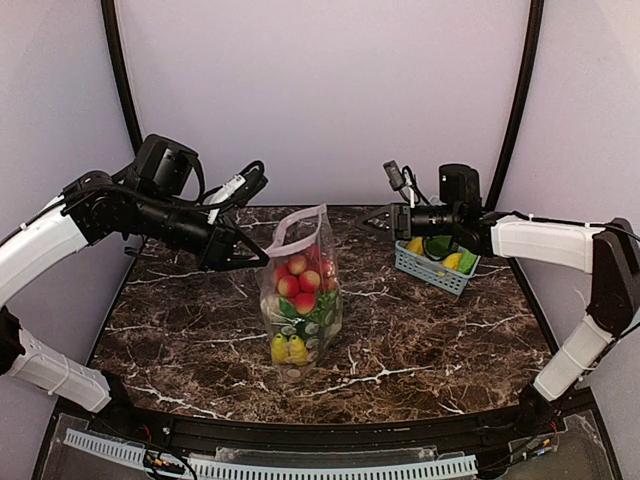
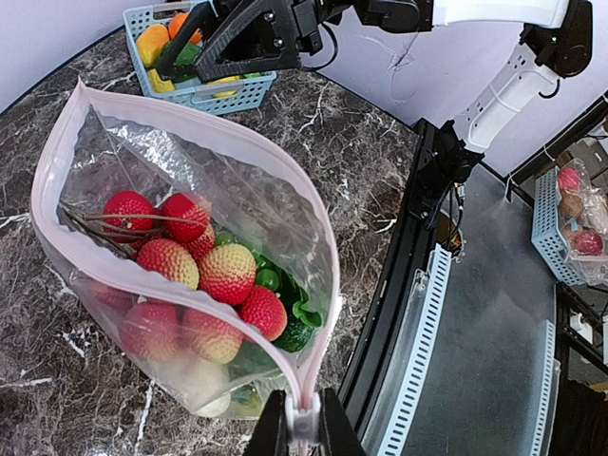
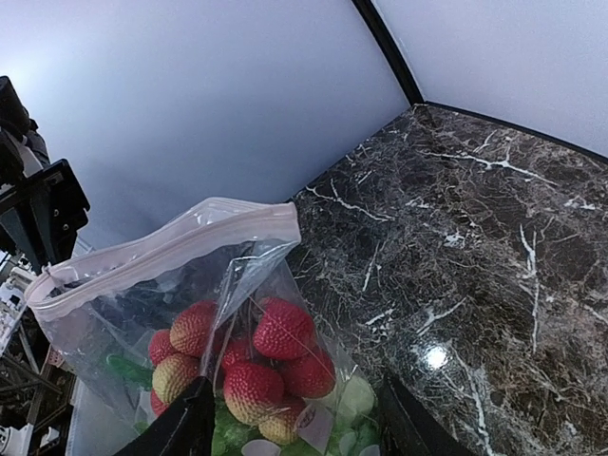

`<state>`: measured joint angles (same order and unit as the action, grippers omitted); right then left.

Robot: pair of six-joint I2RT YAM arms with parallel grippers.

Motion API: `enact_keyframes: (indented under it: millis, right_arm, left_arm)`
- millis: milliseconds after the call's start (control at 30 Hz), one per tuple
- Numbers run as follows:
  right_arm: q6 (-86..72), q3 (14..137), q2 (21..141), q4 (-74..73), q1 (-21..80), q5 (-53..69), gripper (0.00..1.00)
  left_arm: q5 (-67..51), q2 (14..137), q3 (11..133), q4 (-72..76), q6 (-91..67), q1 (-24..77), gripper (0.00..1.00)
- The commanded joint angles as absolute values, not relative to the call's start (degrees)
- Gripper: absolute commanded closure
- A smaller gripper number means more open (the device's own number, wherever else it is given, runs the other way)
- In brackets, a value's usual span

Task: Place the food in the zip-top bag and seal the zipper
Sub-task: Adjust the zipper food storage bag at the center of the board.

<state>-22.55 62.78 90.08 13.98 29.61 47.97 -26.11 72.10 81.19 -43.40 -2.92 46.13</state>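
Note:
The zip-top bag stands upright mid-table, mouth open. Inside are red fruits, green vegetables and two yellow pear-like pieces. My left gripper is shut on the near end of the pink zipper, pinching the white slider. The left wrist view shows the red fruits through the open mouth. My right gripper is open and empty, to the right of the bag's top and apart from it. Its wrist view shows the bag between its dark fingers.
A blue-grey slatted basket with yellow and green toys stands at the back right, under my right arm; it also shows in the left wrist view. The table's black front rail runs along the near edge.

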Motion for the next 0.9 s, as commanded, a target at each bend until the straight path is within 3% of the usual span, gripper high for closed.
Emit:
enact_keyframes:
  millis: [0, 367, 567, 667, 767, 867]
  right_arm:
    - [-23.6, 65.09, 92.83, 19.49, 31.13, 52.3, 0.43]
    - [-23.24, 70.95, 99.07, 17.88, 35.92, 53.21, 0.4]
    - [-22.17, 73.85, 101.8, 15.22, 38.06, 52.75, 0.46]
    - [-22.56, 73.87, 101.83, 15.78, 38.52, 53.01, 0.62]
    - [-23.66, 73.42, 101.03, 16.57, 38.67, 52.63, 0.97]
    - [-23.37, 71.25, 97.48, 16.76, 38.56, 48.89, 1.0]
  left_arm:
    - [-28.33, 71.07, 79.28, -42.66, -2.29, 45.88, 0.99]
    - [-28.6, 71.37, 79.36, -42.81, -2.03, 45.82, 0.99]
    - [-28.28, 71.13, 79.52, -42.97, -2.02, 45.87, 0.99]
    - [-27.96, 71.1, 79.66, -43.06, -2.02, 45.83, 0.99]
    - [-27.44, 71.17, 79.9, -43.19, -1.81, 45.87, 0.99]
    - [-24.22, 71.35, 81.45, -43.81, -1.64, 45.88, 0.99]
